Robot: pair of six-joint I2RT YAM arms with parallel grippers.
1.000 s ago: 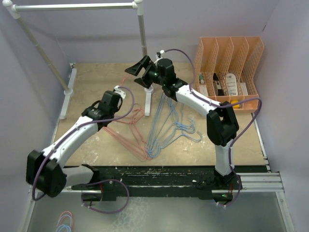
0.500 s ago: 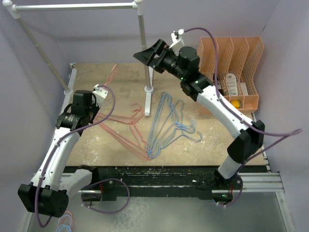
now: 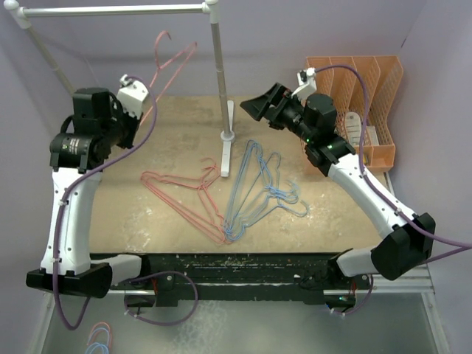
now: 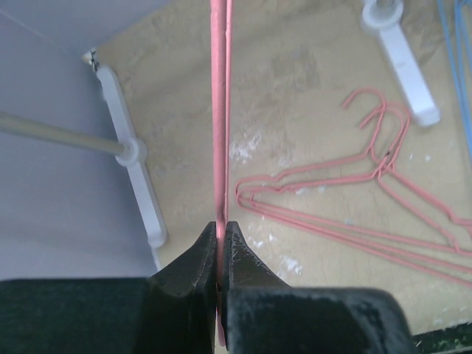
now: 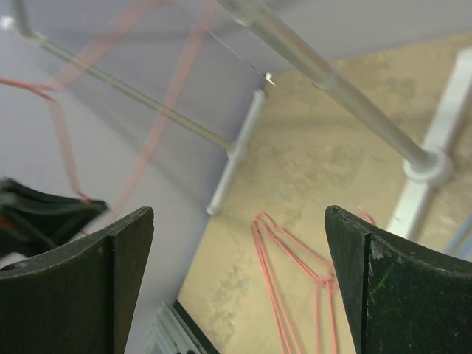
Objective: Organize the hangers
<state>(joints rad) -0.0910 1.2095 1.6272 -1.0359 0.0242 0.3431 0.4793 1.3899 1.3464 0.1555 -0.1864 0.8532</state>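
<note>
Handover looks done: a second ago my left arm sat low over the left part of the surface and my right end effector (image 5: 236,287) was up by the far post (image 3: 218,74) of the white rack, at the top end of one pink hanger (image 4: 220,110). Now the left arm has swung up to the far left and carries that hanger alone. Left end effector (image 4: 221,236) is pressed together on the thin wire, pinching the hanger's end corner, where two runs meet; the wire runs up and away from the fingertips. Right end effector is spread wide with nothing between the fingers, and has backed off to the right, in front of the orange file holder (image 3: 369,88). From the top view the held hanger hangs in the air with its hook just under the top rail (image 3: 110,10), not on it yet; how far it sits in front of or behind the rail I can't tell. Remaining pink hangers (image 3: 184,195) lie flat left of centre, the blue hangers (image 3: 254,192) just right of them, tips meeting near the near edge. My read: first hanger is about to go on the rail, the rest are untouched, so the task is early. Risk is the wire pivoting in such a narrow pinch as the hook goes over.
</note>
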